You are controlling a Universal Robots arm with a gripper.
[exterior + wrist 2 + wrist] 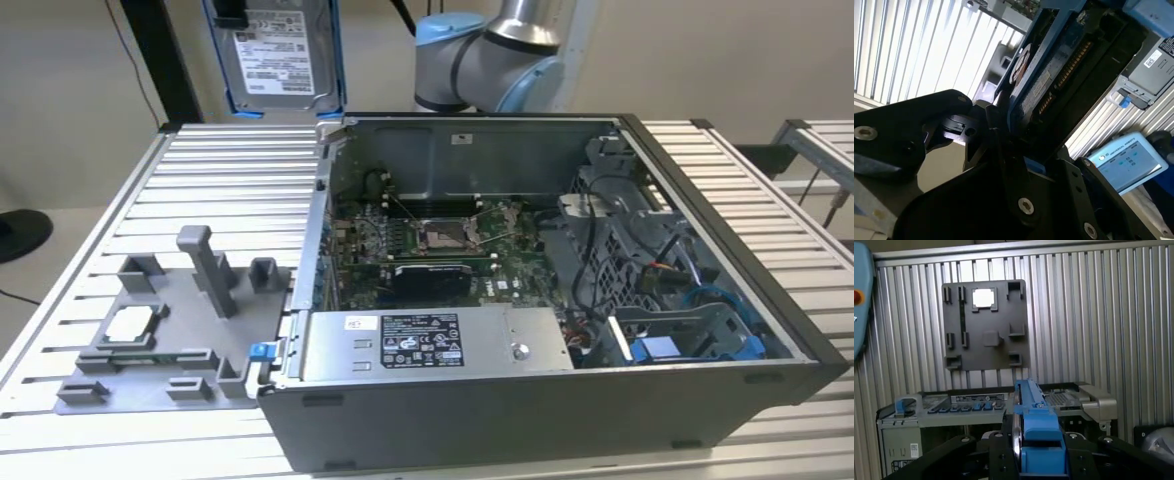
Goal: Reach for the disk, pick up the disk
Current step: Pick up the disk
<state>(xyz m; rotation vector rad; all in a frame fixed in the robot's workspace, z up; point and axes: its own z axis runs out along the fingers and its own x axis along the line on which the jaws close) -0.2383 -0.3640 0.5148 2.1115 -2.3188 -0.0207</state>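
Nearest in the exterior view is the dark front wall of the open computer case, which stands on the ribbed metal table. Just behind that wall, inside the case, a grey box with a black label lies flat. At 8 o'clock from the case's middle, a grey fixture plate with upright posts lies on the table. It touches the case's side at its near corner, and a small white square chip sits in one of its pockets. At 4 o'clock inside the case there are blue plastic parts among cables. Deeper in, the green circuit board lies on the case floor.

Farthest back, at 11 o'clock, the disk hangs upright in the air, off the table. It is beyond the case's far corner and well apart from the fixture plate. Its white label faces the camera and its blue bracket frames it. At 12 o'clock the grey arm stands behind the case's rear wall.

In the first wrist view the black fingers are clamped on the disk, one on each flat side. The disk shows edge-on between them, with the blue bracket uppermost.
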